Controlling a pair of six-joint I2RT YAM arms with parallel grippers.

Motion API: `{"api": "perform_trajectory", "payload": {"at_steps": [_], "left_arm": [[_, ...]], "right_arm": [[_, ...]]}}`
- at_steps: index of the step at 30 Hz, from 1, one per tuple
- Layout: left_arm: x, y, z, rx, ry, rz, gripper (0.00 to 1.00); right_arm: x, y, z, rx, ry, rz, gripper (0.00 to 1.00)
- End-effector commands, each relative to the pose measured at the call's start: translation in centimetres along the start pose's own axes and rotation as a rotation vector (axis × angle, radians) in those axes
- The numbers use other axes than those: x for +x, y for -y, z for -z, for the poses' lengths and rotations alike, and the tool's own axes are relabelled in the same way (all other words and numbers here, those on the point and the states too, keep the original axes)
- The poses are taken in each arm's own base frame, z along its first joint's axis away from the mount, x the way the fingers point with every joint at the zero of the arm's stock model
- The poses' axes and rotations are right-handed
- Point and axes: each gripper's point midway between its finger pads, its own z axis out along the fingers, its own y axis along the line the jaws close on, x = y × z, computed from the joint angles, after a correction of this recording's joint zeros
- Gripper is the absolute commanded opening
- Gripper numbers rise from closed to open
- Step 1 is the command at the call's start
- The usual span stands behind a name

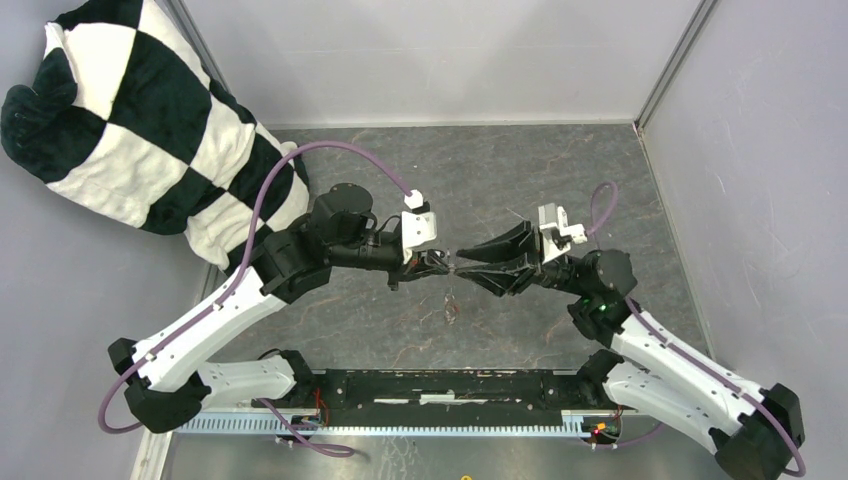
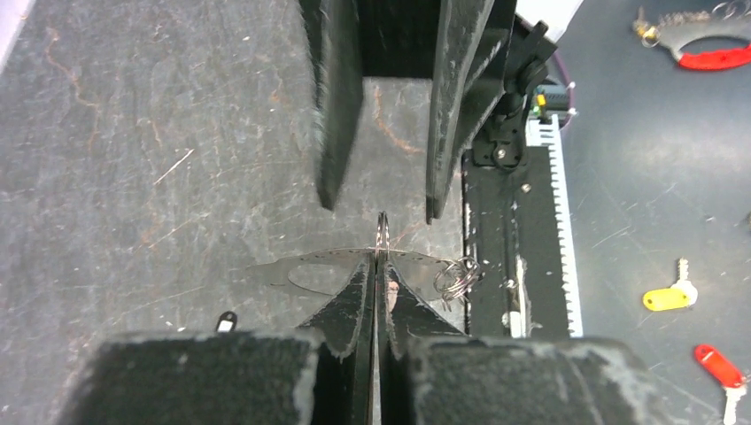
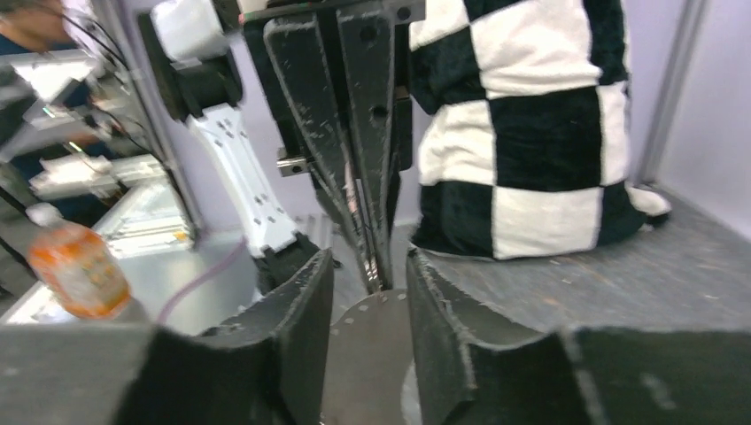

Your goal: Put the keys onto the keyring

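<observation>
Grey scuffed desk [image 1: 400, 160]; left tool [image 2: 378, 258] clamped shut on the keyring [image 2: 382, 228], holding it edge-up, right tool [image 3: 367, 266] part-open astride the keyring, gripping nothing. Looks like the ring-steadying step, no key visibly threaded; next the right tool closes on the keyring and the left lets go, the black-tagged key [image 2: 226, 320] still on the desk. Its white label: unreadable.

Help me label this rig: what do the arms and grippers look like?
The left arm and right arm have white shells, black joints and purple cables. The left gripper and right gripper are black, with scuffed wedge-shaped fingers behind white wrist blocks.
</observation>
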Motion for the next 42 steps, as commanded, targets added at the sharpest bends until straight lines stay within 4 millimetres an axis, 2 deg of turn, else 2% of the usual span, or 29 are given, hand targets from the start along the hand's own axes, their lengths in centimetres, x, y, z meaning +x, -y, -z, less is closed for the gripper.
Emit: {"api": "perform_trajectory", "payload": {"at_steps": [1, 3, 6, 10, 15, 18, 24, 33, 37, 40, 42], "left_arm": [[-0.4, -1.0, 1.3, -0.055, -0.007, -0.153, 0.02], [0.0, -1.4, 1.3, -0.068, -0.03, -0.158, 0.02], [0.4, -1.6, 1.3, -0.08, -0.046, -0.155, 0.02], [0.4, -1.5, 1.3, -0.075, -0.047, -0.151, 0.02], [0.3, -1.1, 1.1, -0.05, -0.04, -0.152, 0.02], [0.4, -1.1, 1.0, -0.043, -0.046, -0.151, 0.02], [0.9, -1.2, 0.8, -0.038, -0.07, -0.137, 0.02], [0.5, -0.9, 0.6, -0.016, -0.056, -0.132, 0.02], [0.3, -0.8, 0.7, -0.017, -0.052, -0.13, 0.02], [0.2, -0.7, 0.7, -0.013, -0.048, -0.126, 0.02], [0.1, -0.6, 0.8, -0.008, -0.044, -0.125, 0.02]], "right_arm": [[-0.9, 2.2, -0.6, 0.081, -0.188, 0.202, 0.45], [-1.1, 3.0, -0.6, 0.111, -0.288, 0.241, 0.47], [-1.1, 2.5, -0.5, 0.064, -0.369, 0.271, 0.5], [-0.1, 1.8, -0.3, -0.017, -0.465, 0.269, 0.49], [0.4, 0.7, -0.8, -0.114, -0.451, 0.255, 0.48], [1.4, 0.6, -1.1, -0.155, -0.463, 0.226, 0.46], [1.7, 0.3, -1.4, -0.19, -0.447, 0.227, 0.44], [2.4, 1.0, -1.5, -0.18, -0.476, 0.221, 0.33], [3.0, 1.4, -1.3, -0.172, -0.504, 0.218, 0.31], [2.8, 1.6, -1.5, -0.166, -0.501, 0.23, 0.22], [2.4, 1.8, -1.6, -0.148, -0.49, 0.245, 0.1]]}}
